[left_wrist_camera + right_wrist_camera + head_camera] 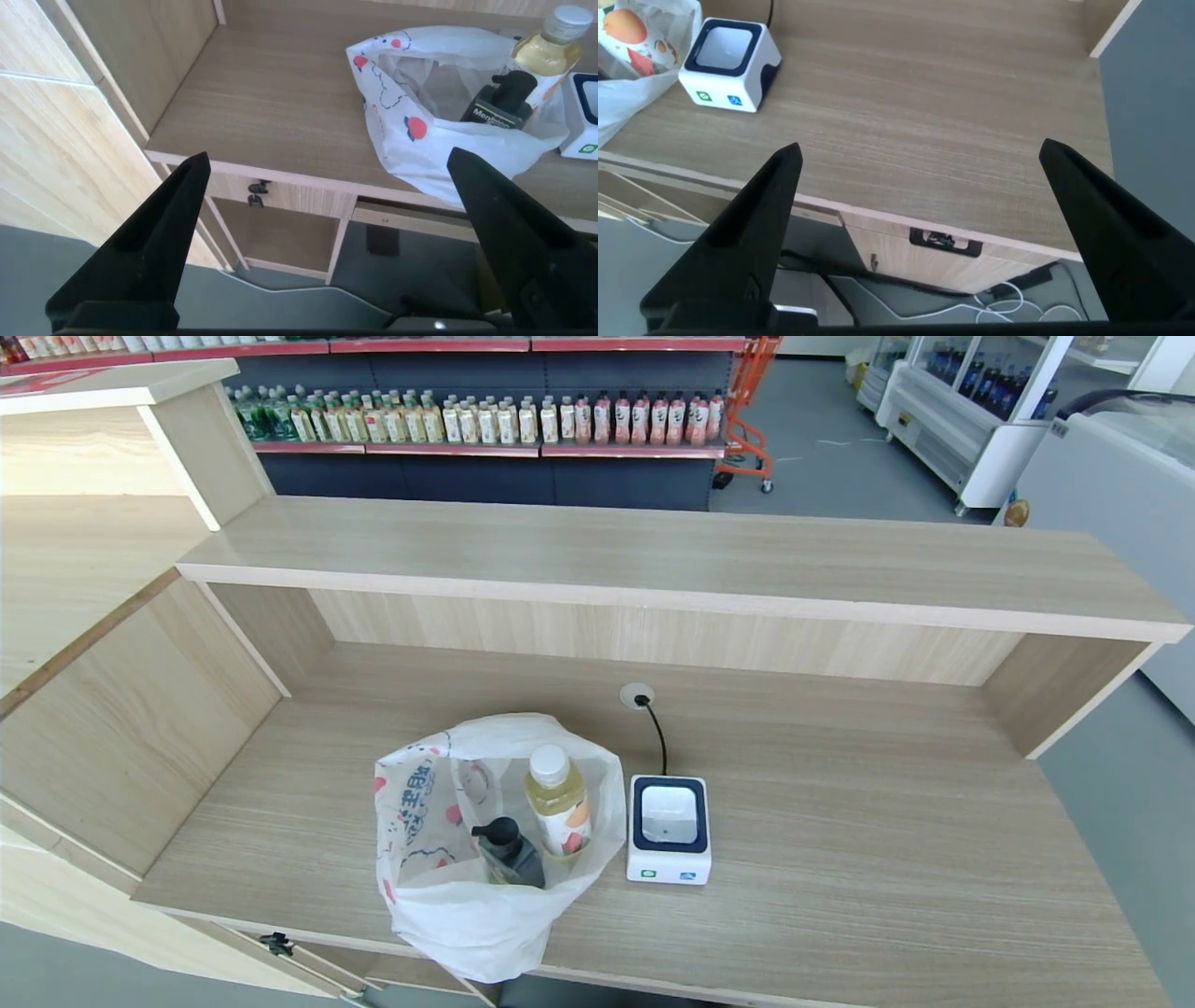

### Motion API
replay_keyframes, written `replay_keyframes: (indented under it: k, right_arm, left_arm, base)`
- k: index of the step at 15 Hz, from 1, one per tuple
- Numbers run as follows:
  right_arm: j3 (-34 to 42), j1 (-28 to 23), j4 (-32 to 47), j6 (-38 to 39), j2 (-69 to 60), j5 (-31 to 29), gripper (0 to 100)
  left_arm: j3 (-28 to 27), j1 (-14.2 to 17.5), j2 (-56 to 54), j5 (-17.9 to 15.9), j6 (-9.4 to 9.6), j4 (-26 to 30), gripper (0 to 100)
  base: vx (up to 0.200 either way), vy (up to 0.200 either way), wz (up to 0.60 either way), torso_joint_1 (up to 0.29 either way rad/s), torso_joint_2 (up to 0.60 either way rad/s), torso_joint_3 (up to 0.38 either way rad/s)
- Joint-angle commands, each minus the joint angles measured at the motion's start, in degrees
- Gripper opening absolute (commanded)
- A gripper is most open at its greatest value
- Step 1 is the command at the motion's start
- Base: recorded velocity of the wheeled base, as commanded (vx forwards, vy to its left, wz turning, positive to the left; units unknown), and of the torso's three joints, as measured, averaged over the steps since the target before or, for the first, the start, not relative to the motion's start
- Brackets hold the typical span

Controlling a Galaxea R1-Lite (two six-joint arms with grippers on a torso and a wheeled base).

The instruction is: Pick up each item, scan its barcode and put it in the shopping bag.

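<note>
Bag front and centre: the white shopping bag (476, 924) sits open-mouthed at the near edge of the wooden counter (840, 859), its lower folds spilling over the front lip. Two items are inside, both upright! A drink bottle (557, 803) with pale yellow liquid and a white cap stands toward the scanner side, and touching it, nearer the robot, is a dark pump bottle (509, 854) with a black dispenser head. Just beside the bag, on the robot's right, sits the scanner (667, 828), a white box with a dark-framed window facing up. Its black cable (658, 737) runs back to a round grommet (637, 695) in the counter.

Now the arms. The left gripper (329, 157) hangs out in front of the counter edge, jaws spread wide, nothing between them, with the bag off to one side of it. The right gripper (920, 147) is likewise off the front edge, wide open and holding nothing, the scanner well apart from it. Behind the raised ledge, store shelves (485, 420) carry rows of bottles.
</note>
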Motion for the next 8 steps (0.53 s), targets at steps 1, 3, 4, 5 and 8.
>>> replay_keyframes:
  k: [1, 3, 4, 5, 8]
  right_arm:
    - [0.02, 0.03, -0.10, 0.05, 0.15, 0.05, 100]
    - [0.02, 0.03, 0.08, 0.14, 0.15, 0.05, 100]
    - [0.02, 0.03, 0.16, 0.23, 0.15, 0.05, 100]
    - [0.02, 0.03, 0.34, 0.31, 0.15, 0.14, 100]
    - [0.02, 0.03, 0.60, 0.23, 0.15, 0.23, 100]
  left_arm:
    - [0.00, 0.00, -0.02, 0.02, -0.04, -0.01, 100]
    - [0.00, 0.00, -0.02, 0.02, -0.04, -0.01, 100]
    - [0.00, 0.00, -0.02, 0.02, 0.05, -0.01, 100]
    - [0.00, 0.00, -0.02, 0.02, -0.04, -0.01, 100]
    - [0.00, 0.00, -0.02, 0.02, 0.05, -0.01, 100]
  base:
    - [0.000, 0.000, 0.00, 0.000, 0.00, 0.000]
    - [0.000, 0.000, 0.00, 0.000, 0.00, 0.000]
    - [0.000, 0.000, 0.00, 0.000, 0.00, 0.000]
    - [0.000, 0.000, 0.00, 0.000, 0.00, 0.000]
    - [0.000, 0.000, 0.00, 0.000, 0.00, 0.000]
